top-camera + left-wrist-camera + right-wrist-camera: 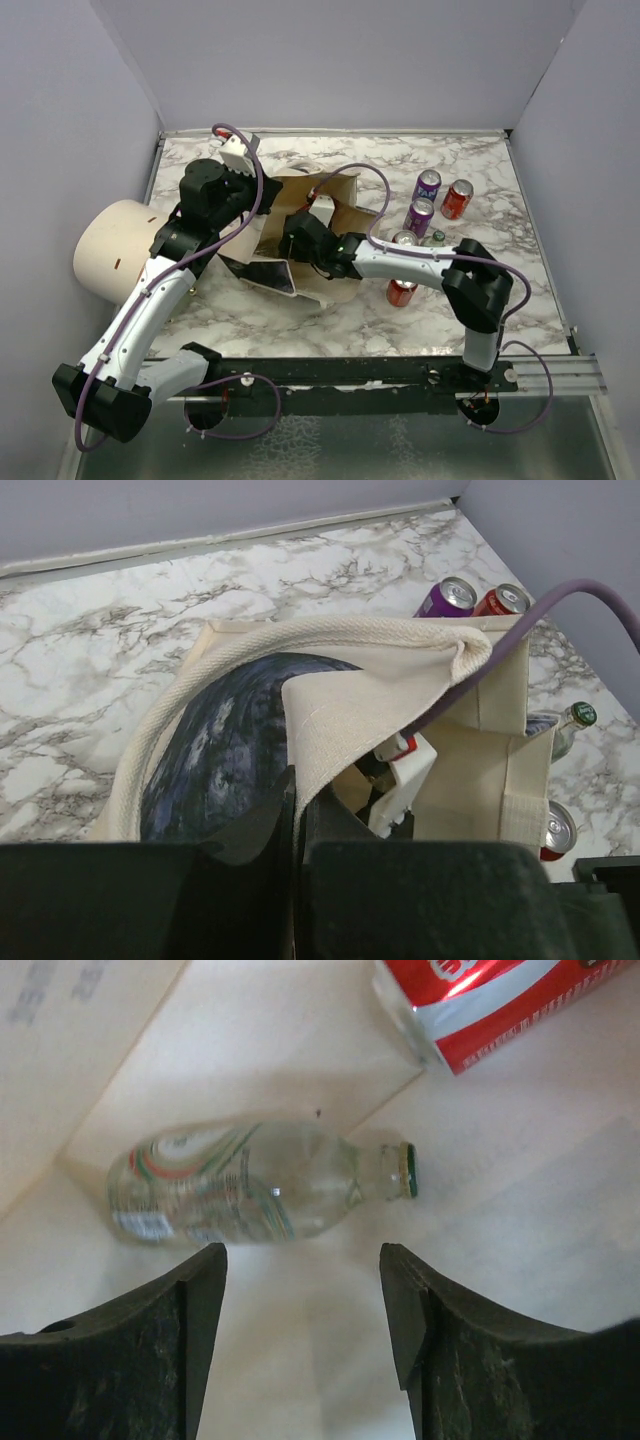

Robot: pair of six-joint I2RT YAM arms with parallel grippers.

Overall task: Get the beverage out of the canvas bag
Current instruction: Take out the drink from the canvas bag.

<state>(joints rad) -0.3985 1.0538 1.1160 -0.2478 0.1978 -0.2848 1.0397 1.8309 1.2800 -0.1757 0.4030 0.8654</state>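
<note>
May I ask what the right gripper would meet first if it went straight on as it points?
Probably the clear glass bottle lying on its side inside the canvas bag, ahead of the open right gripper; the red can lies off-line. Depth is unclear.

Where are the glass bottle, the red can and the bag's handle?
glass bottle (250,1185): right wrist view, middle of its clear body.
red can (490,1000): right wrist view, its red and white side.
bag's handle (330,630): left wrist view, top of the woven strap's curve.

A cream cylinder (115,250) sits left on the marble table (480,160); upright cans (428,186) cluster right.
</note>
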